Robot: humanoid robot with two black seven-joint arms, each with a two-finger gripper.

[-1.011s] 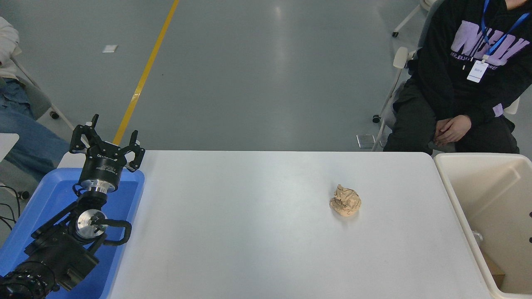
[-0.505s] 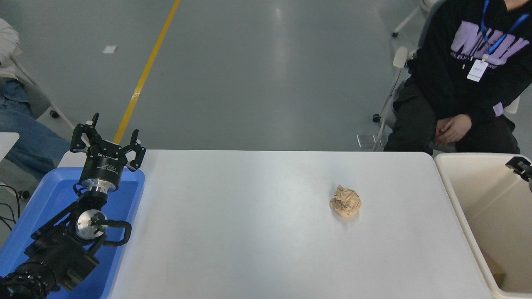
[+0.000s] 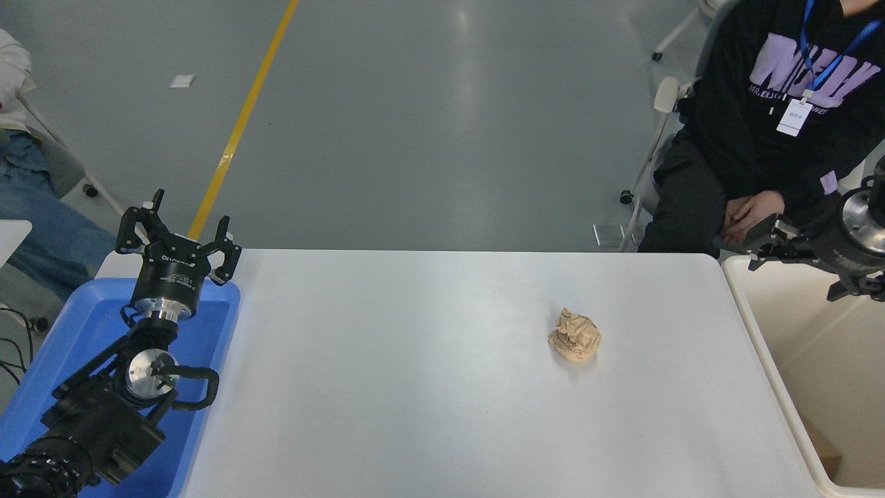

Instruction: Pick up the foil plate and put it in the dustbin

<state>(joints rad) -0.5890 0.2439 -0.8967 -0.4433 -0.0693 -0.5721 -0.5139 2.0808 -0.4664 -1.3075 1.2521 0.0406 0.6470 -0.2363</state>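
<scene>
At the far left, the left claw (image 3: 181,232) is parked above a blue tray (image 3: 83,325) that overlaps the left edge of the white table (image 3: 415,387), its black fingers spread apart and holding nothing. Moving right across the bare tabletop, the only loose item is a crumpled tan paper ball (image 3: 574,335), resting right of centre and well apart from both arms. No foil plate can be seen anywhere on the table. Further right, the cream dustbin (image 3: 760,339) stands against the table's right edge, its deep interior partly hidden by the right arm, so whether foil lies inside cannot be told. The right claw (image 3: 764,245) reaches in from the right edge, hovering over the dustbin's far corner and pointing left toward the table; its fingers are small and dark against a seated person's clothing, and they are spread wide open. Beyond the table a person (image 3: 774,138) sits with hands folded. Doing this step well likely means first finding the foil, not mistaking the paper ball for it, and keeping the arm clear of the dustbin's rim.
</scene>
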